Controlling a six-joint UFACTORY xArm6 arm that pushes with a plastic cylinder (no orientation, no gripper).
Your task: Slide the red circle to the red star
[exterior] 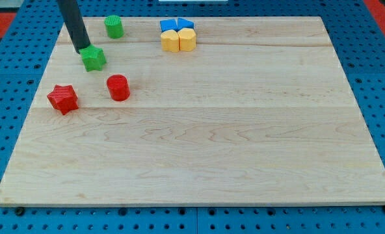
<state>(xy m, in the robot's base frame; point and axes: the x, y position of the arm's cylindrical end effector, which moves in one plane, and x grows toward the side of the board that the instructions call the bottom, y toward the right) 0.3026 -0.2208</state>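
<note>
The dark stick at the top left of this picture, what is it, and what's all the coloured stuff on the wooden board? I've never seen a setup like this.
That stick is the end of a robot arm. It has no hand, so nothing is held: it only pushes things with its lower end, my tip. There is one camera, looking down at a slant on a wooden board lying on a blue pegboard.

My tip sits right at the upper left edge of the green star. A green cylinder stands toward the view's top. Below are the red circle and, to its left, the red star, a gap between them. At the top, blue blocks and yellow blocks cluster together.
</note>
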